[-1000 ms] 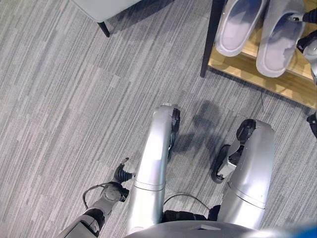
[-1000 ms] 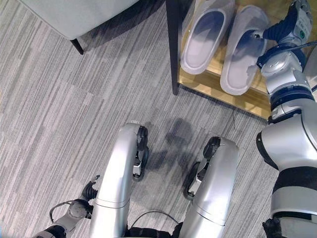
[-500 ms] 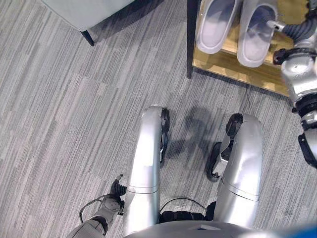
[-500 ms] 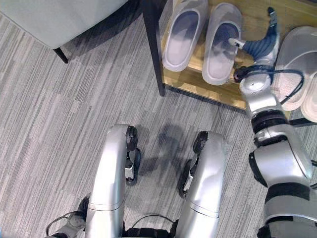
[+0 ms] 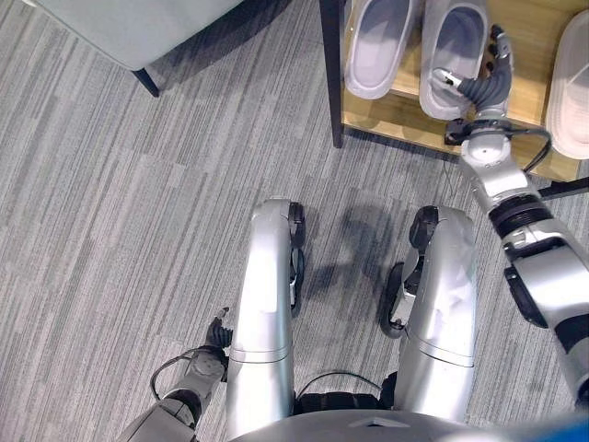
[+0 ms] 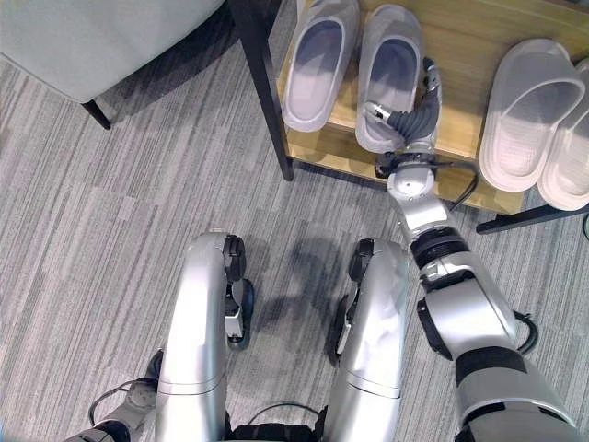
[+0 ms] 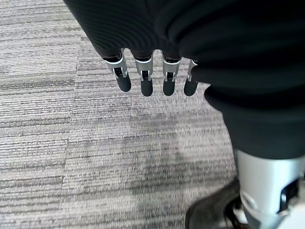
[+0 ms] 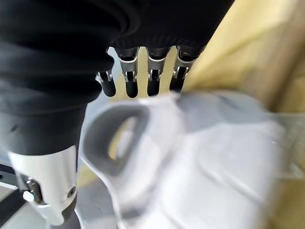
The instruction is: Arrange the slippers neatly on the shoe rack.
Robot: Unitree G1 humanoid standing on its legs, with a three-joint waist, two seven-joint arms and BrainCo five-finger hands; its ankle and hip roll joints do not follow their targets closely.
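Wooden shoe rack [image 6: 465,37]: right hand [image 6: 416,109], fingers straight and loose, rests beside grey slipper [image 6: 390,69], lengthwise along it.

Two pale grey slippers [image 6: 354,69] side by side on the wooden shoe rack [image 6: 460,55], upper middle of the frame, soles down. Two lighter slippers [image 6: 543,120] further right on the same shelf, near the right edge.

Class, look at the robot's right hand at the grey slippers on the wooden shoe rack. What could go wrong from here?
1. The right hand is at the heel end of the right grey slipper, which overhangs the shoe rack front edge; a nudge might tip it off.
2. Sliding it sideways could bump the left grey slipper close beside it.
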